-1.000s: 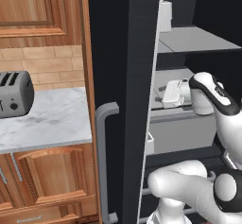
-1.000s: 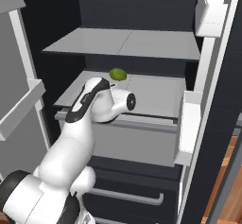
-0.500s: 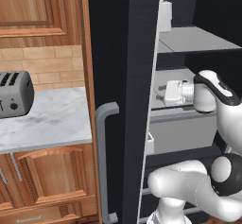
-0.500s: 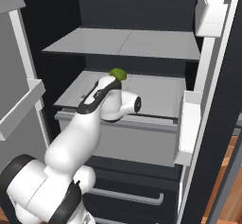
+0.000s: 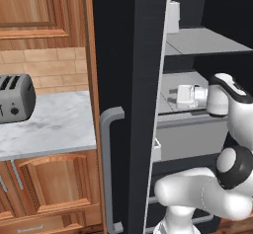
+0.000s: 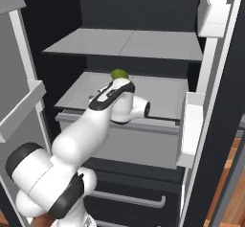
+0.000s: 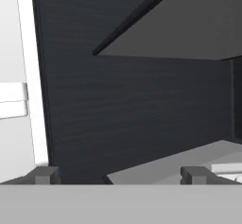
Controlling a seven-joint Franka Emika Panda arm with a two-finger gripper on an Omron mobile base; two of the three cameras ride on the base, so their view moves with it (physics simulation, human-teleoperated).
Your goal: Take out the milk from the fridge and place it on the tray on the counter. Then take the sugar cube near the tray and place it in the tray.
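- The fridge (image 6: 143, 10) is a tall black appliance standing open, with grey inner shelves one above another and a grey drawer front below them; its dark door (image 5: 126, 80) carries a curved grey bar handle (image 5: 109, 169) low on its face.
- The tabletop (image 5: 49, 127) is white-grey veined marble over brown wooden cabinets, just left of the fridge door.
- A white corner at the hand view's lower right may be the milk; cannot tell.

Toaster (image 5: 15, 99) cut by left edge of the left base view. Green thing (image 6: 118, 73) on the fridge (image 6: 143, 10) shelf half hidden behind the arm, can't ID. White thing (image 7: 229, 169) beside right claw (image 7: 120, 175) tip cut by frame edge, can't ID. Surface (image 5: 49, 124) runs off left past the toaster.
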